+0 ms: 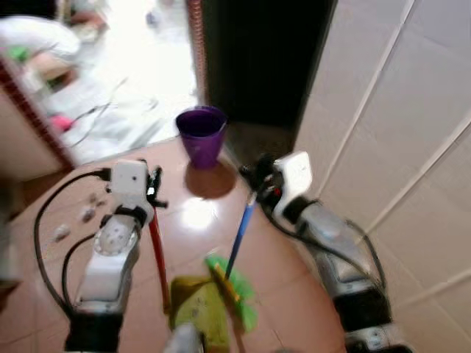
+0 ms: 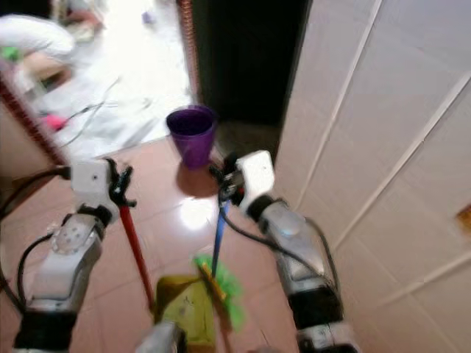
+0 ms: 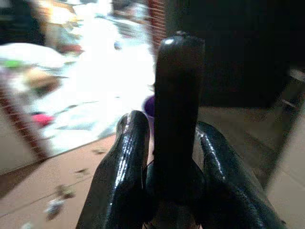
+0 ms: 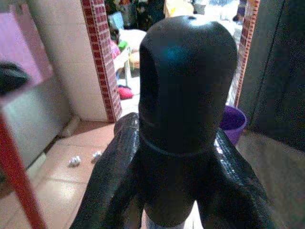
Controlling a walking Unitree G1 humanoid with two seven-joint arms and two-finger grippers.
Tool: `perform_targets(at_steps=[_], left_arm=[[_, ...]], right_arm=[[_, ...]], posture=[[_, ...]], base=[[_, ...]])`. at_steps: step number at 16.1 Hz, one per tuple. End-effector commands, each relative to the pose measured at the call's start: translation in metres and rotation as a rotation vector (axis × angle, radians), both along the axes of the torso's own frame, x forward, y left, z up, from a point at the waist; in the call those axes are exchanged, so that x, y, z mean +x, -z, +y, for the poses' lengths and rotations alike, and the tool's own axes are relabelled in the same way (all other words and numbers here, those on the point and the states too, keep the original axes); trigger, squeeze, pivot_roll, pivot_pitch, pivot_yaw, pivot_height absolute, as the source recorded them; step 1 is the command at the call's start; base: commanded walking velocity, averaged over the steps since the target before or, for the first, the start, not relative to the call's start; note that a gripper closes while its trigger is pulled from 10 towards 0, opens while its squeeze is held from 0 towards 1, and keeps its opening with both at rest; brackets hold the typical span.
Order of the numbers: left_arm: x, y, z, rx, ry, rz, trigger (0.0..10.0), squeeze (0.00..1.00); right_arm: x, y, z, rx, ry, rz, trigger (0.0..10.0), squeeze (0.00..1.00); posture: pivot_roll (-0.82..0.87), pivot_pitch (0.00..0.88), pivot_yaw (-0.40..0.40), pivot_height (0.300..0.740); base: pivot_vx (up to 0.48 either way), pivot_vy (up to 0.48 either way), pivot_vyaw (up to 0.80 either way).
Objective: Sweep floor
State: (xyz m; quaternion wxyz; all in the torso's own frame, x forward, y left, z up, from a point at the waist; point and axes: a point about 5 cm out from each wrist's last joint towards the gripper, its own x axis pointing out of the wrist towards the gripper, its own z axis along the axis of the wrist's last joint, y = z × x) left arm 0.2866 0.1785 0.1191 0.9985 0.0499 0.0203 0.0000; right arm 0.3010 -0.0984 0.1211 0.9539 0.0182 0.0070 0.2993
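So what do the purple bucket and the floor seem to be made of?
The purple bucket looks like smooth moulded plastic: even colour, thin rim, a soft sheen. The floor looks like glazed reddish-brown tile, since it gives a bright glare patch and mirrors the bucket; joints show between the tiles.

Left arm: my silver forearm reaches forward and up on my left side; black cables loop beside it
Left gripper (image 1: 154,187): my 2 black fingers (image 3: 125,162) are clamped on the red handle (image 1: 157,250); its dark end cap stands up between them
Right arm: raised on my right side, bent inward; cable along the forearm
Right gripper (image 1: 254,180): my 2 fingers (image 4: 112,176) are closed around the blue handle (image 1: 240,234); its black cap rises above them
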Motion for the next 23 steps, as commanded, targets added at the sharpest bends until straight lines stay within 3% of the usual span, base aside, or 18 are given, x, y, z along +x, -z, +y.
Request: perform_targets(at_steps=[1,4,7,8,10,12,16,20,23], left_arm=[[-0.005,-0.020,0.034,0.040,-0.163,-0.096,10.0,0.00],[-0.005,-0.021,0.046,0.051,-0.216,-0.094,10.0,0.00],[0.002,-0.026,0.036,0.106,-0.242,-0.118,10.0,0.00],[0.003,-0.025,0.031,0.086,-0.225,-0.113,10.0,0.00],[0.003,-0.019,0.023,-0.077,-0.225,-0.066,10.0,0.00],[0.004,-0.027,0.018,-0.021,-0.223,-0.133,10.0,0.00],[0.002,-0.019,0.016,-0.053,-0.212,-0.093,10.0,0.00],[-0.003,-0.016,0.029,-0.055,-0.272,-0.102,10.0,0.00],[0.000,-0.016,0.024,-0.070,-0.254,-0.113,10.0,0.00]], right_arm=[[0.002,-0.010,-0.010,-0.005,0.043,-0.052,10.0,0.00],[0.005,-0.007,-0.019,-0.007,0.106,-0.047,10.0,0.00],[0.006,-0.010,-0.016,-0.008,0.101,-0.061,10.0,0.00],[0.006,-0.010,-0.016,0.001,0.102,-0.061,10.0,0.00],[0.005,-0.010,-0.015,0.000,0.092,-0.066,10.0,0.00],[0.005,-0.011,-0.013,0.003,0.085,-0.065,10.0,0.00],[0.003,-0.011,-0.004,0.019,0.063,-0.068,10.0,0.00],[-0.002,-0.008,-0.009,0.040,0.106,-0.061,10.0,0.00],[0.000,-0.011,-0.014,0.045,0.141,-0.068,10.0,0.00]], posture=[[0.02,0.016,-0.017,0.740],[0.02,0.016,-0.016,0.740],[0.02,0.013,0.006,0.740],[0.02,0.011,0.007,0.740],[0.02,0.011,0.007,0.740],[0.01,0.007,0.007,0.740],[0.01,0.000,0.001,0.740],[0.00,0.002,0.002,0.740],[-0.01,0.000,-0.007,0.740]], base=[[0.000,0.000,0.00],[0.000,0.000,0.00],[0.000,0.000,0.10],[0.000,0.000,0.80],[0.000,0.000,0.80],[0.000,0.000,0.80],[0.000,0.000,0.37],[0.000,0.000,0.00],[0.000,0.000,0.00]])
